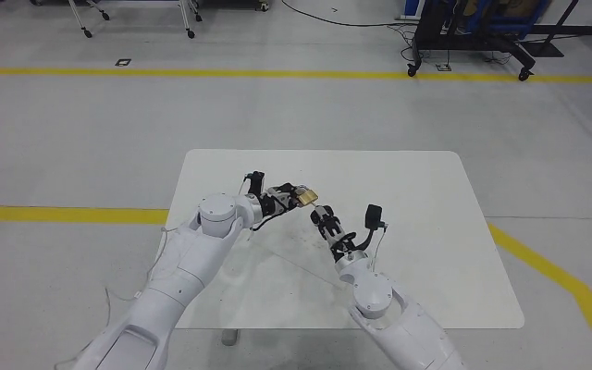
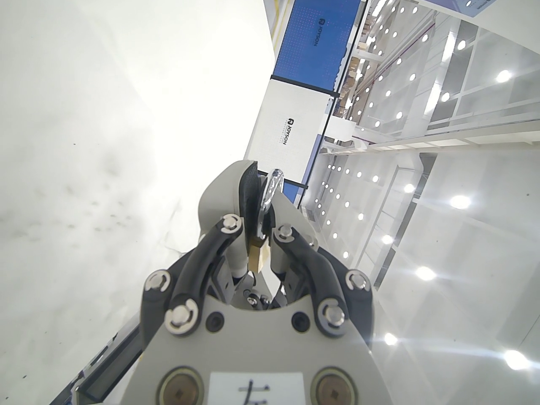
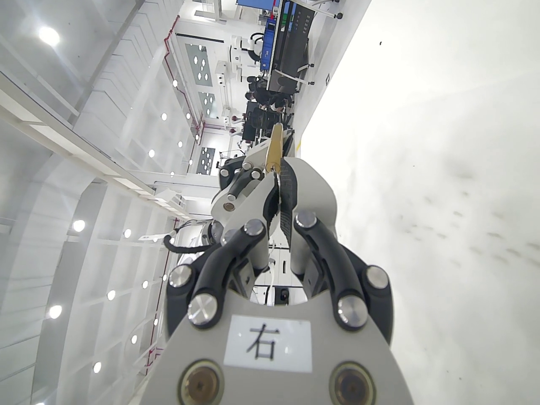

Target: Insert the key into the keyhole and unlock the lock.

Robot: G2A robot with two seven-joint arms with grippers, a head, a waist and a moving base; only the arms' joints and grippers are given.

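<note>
Brass padlock with silver shackle [image 1: 306, 195], clamped in the left tool [image 2: 265, 198]; right tool [image 3: 278, 176], pinched on a key, meets its base. Insertion seemingly underway; turning remains.

A white table [image 1: 416, 277] lies under the left gripper [image 1: 296, 197] and the right gripper [image 1: 320, 215], on a pale grey floor [image 1: 92, 139]. Far beyond both grippers a yellow line [image 1: 277, 72] crosses the floor. Past it, out on the right gripper's side, stands a dark wheeled frame [image 1: 472, 42]. Ahead of the left gripper is a blue wall panel [image 2: 316, 39], with round ceiling lights [image 2: 460, 201] beside it.
</note>
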